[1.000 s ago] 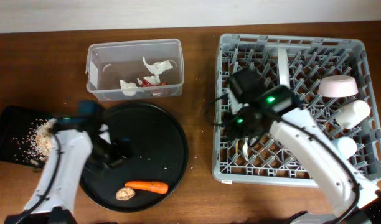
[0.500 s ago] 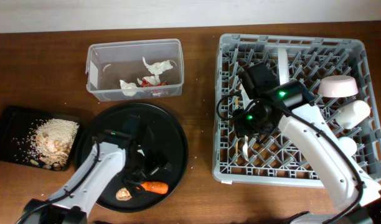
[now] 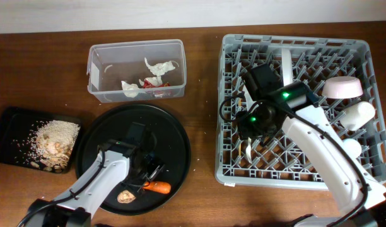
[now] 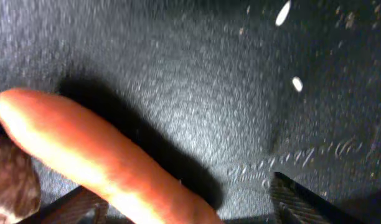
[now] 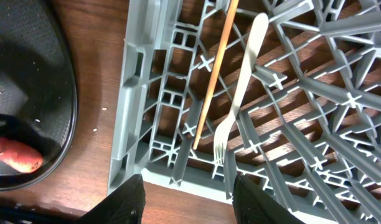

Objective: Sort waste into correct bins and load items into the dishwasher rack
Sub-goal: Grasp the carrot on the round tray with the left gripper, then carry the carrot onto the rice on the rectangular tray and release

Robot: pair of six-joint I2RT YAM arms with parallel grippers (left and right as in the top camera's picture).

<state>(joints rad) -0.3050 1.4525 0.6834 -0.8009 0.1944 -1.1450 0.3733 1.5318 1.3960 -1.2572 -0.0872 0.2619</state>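
**Left arm lines up on the carrot point(image 3: 160, 186) as waste sorting goes on**

The orange carrot, smooth and blunt-ended, lies at 6 o'clock on the round black tray point(image 3: 174, 135), with a brown lump point(image 3: 125, 197) just beside it. The left gripper point(image 4: 187, 198) straddles it, jaws parted – whether they touch it yet is hard to judge. Next comes a squeeze, a lift and, likely, a carry to the shallow black tray point(image 3: 10, 126) at 9 o'clock. The right gripper point(image 5: 188, 199) hangs spread and empty over the rack point(image 5: 141, 81).

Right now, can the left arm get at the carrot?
Likely yes: the left gripper hangs open right over the carrot on the round black tray, nothing between them. The brown lump lies close beside it.
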